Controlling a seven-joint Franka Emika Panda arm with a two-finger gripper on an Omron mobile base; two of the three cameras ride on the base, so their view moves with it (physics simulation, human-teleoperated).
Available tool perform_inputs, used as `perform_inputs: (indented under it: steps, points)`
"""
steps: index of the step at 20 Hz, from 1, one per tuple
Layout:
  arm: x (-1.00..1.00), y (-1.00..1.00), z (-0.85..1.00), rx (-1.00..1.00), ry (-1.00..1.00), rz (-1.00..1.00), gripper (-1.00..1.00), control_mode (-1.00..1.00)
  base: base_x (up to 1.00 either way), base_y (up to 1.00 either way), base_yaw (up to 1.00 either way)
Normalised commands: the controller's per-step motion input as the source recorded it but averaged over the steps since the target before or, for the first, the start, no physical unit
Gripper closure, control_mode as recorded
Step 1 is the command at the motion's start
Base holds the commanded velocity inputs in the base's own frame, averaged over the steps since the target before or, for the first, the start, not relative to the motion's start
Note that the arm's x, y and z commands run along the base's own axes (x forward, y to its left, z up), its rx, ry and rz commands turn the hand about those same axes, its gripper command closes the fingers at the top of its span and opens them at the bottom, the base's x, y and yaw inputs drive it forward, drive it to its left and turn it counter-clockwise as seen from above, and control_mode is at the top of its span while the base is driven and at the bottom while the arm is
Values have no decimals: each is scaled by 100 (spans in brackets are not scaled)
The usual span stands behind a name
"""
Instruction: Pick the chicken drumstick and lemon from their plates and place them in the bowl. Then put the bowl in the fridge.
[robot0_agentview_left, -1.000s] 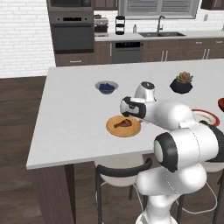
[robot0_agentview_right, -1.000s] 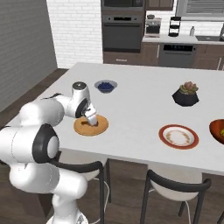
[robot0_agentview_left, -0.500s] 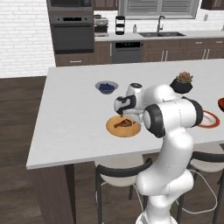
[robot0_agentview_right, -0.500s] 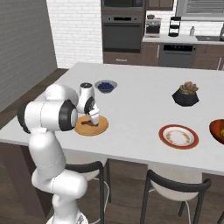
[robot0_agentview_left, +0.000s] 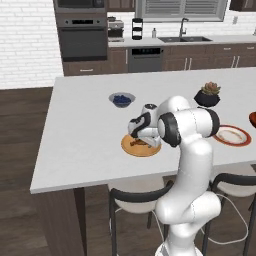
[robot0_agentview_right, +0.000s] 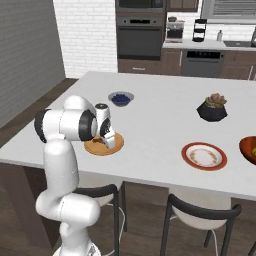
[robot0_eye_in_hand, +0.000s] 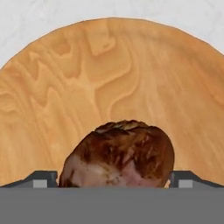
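The chicken drumstick (robot0_eye_in_hand: 118, 153) lies on the orange-tan plate (robot0_eye_in_hand: 109, 65), its thick brown end toward the hand. My gripper (robot0_eye_in_hand: 113, 179) is down on that plate (robot0_agentview_left: 141, 148), open, with one fingertip (robot0_eye_in_hand: 43, 178) on each side of the meat. From the right base view the hand (robot0_agentview_right: 107, 141) covers most of the drumstick on the plate (robot0_agentview_right: 94, 148). The white red-rimmed plate (robot0_agentview_right: 204, 156) is bare. At the frame's right edge sits the reddish-brown bowl (robot0_agentview_right: 248, 148) with a small yellow shape inside. The fridge is out of view.
A small grey bowl of blueberries (robot0_agentview_left: 121, 99) stands behind the orange-tan plate. A black plant pot (robot0_agentview_left: 207, 96) sits farther right on the white island counter (robot0_agentview_left: 80, 135). Stools (robot0_agentview_right: 197, 215) stand along the near edge. Oven and sink line the back wall.
The arm has straightened up over the counter edge, and the hand has come down onto the orange-tan plate, ending with its fingers either side of the drumstick.
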Motion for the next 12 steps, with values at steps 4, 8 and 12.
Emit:
perform_inputs:
  steps: [4,8,12]
  points:
    - [5,0,-13,0,1,0,100,-100,0,0,0]
    - [-29,0,11,0,-3,0,100,-100,0,0,0]
    - [-84,0,74,1,-20,0,100,-100,0,0,0]
